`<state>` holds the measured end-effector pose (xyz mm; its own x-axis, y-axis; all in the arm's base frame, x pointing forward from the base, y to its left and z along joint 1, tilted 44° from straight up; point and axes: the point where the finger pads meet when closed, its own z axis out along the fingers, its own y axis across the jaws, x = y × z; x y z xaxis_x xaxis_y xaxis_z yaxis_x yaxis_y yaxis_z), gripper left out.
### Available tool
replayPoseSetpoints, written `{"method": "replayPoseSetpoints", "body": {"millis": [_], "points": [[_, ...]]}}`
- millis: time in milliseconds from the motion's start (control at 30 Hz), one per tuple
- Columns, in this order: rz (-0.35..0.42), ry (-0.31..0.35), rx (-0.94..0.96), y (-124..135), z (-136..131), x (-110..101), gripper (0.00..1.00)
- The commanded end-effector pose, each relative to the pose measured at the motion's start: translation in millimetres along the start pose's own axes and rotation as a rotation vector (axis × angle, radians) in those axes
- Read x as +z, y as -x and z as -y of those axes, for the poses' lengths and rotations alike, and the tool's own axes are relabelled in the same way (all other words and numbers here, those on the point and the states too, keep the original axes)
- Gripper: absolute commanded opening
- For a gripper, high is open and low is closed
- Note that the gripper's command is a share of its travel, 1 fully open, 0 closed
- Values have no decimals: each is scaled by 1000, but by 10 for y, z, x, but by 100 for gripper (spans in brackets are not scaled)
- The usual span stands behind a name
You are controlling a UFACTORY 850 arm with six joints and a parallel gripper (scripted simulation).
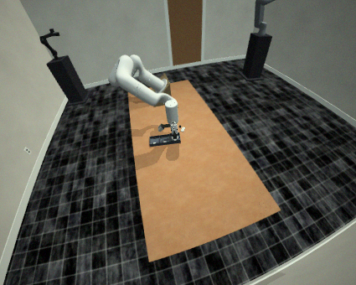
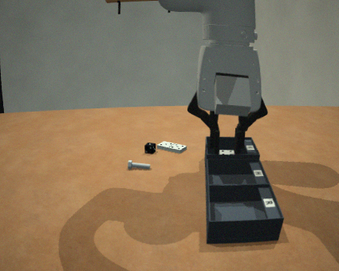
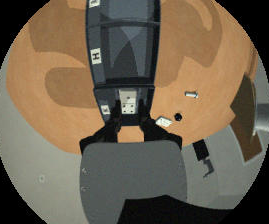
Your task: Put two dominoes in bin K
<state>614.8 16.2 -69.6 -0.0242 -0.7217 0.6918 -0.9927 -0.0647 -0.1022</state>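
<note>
Since the domino is small, hard and slick, I'd pinch its long sides; my hand sits slightly spread around it.
</note>
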Motion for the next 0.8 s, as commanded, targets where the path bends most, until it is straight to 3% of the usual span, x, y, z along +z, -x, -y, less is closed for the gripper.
{"method": "replayPoseSetpoints", "body": {"millis": [0, 767], "points": [[1, -2, 1, 1, 9, -62, 31], [1, -2, 1, 1, 9, -357, 31]]}}
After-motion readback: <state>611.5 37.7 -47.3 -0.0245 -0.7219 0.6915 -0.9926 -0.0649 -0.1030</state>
